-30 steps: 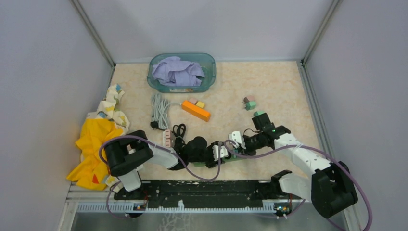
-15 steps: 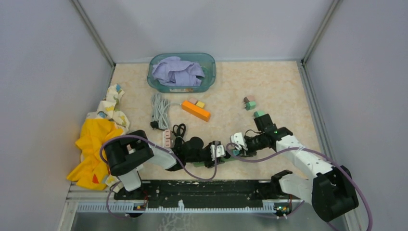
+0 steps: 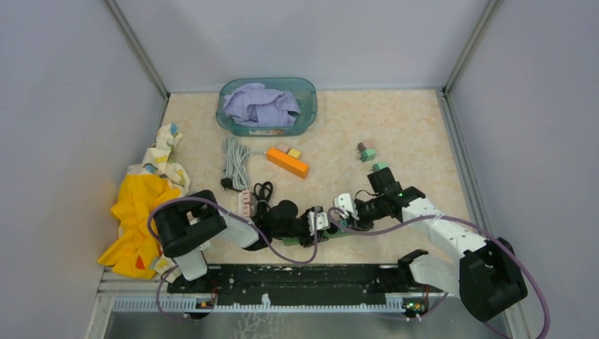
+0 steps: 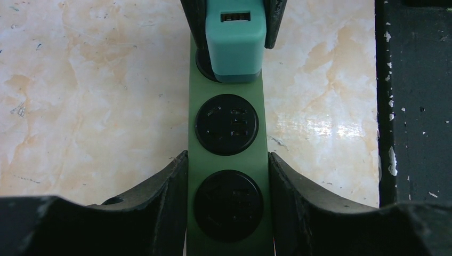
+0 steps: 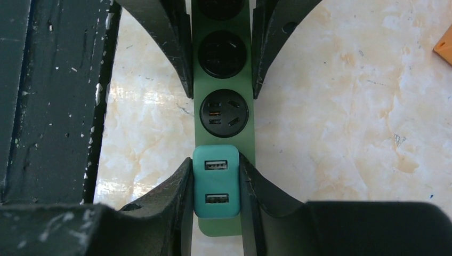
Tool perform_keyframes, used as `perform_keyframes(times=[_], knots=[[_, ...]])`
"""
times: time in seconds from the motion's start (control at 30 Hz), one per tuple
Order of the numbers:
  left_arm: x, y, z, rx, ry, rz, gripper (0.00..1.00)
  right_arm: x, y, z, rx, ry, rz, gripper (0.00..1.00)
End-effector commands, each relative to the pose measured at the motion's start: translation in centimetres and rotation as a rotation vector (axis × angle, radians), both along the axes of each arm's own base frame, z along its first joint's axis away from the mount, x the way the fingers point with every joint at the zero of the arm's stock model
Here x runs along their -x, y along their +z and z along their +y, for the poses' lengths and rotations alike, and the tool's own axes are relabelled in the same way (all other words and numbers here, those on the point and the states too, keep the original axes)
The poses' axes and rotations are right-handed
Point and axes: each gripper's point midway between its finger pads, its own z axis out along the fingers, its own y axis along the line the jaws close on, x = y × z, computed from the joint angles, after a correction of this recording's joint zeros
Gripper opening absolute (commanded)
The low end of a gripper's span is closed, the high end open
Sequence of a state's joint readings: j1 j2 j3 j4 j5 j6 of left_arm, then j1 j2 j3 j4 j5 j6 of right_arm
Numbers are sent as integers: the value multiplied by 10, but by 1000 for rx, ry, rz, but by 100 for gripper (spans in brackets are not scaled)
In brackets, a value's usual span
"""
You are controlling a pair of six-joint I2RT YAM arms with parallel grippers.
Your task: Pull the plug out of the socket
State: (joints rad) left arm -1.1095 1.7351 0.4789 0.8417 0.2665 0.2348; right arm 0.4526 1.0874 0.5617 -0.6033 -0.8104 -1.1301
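1. My left gripper stands half open, its fingers pressed to both sides of the green power strip, pinning it down.
2. My right gripper is clamped tight on the teal plug, which sits in the end socket between my fingers, ready for pulling.

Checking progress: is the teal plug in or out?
In: teal plug sits flush on the green strip, right fingers gripping it.

Plug on strip end socket; bin behind, cloths left.
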Motion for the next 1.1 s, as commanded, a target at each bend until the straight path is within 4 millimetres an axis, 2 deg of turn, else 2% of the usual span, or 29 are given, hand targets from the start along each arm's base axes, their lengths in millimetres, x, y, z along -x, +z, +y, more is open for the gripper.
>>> perform_keyframes(times=[0.0, 0.2, 0.3, 0.47, 0.63, 0.83, 0.97, 1.07], knots=[[5, -25, 7, -70, 1, 57, 0, -19, 49, 42, -194, 45, -104, 0], [6, -28, 13, -80, 11, 55, 0, -26, 48, 17, -160, 41, -158, 0], [7, -27, 17, -76, 14, 55, 0, -18, 44, 10, -151, 78, -152, 0], [6, -27, 18, -72, 19, 52, 0, 12, 36, 14, -204, 203, -88, 0], [5, -26, 17, -65, 22, 52, 0, 18, 38, 29, -234, 235, -72, 0], [5, -28, 16, -70, 22, 58, 0, -9, 55, 45, -276, 67, -15, 0], [6, -30, 18, -78, 24, 61, 0, -26, 53, 39, -230, 4, -56, 0], [6, -30, 20, -79, 27, 61, 0, -32, 52, 28, -218, -15, -73, 0]])
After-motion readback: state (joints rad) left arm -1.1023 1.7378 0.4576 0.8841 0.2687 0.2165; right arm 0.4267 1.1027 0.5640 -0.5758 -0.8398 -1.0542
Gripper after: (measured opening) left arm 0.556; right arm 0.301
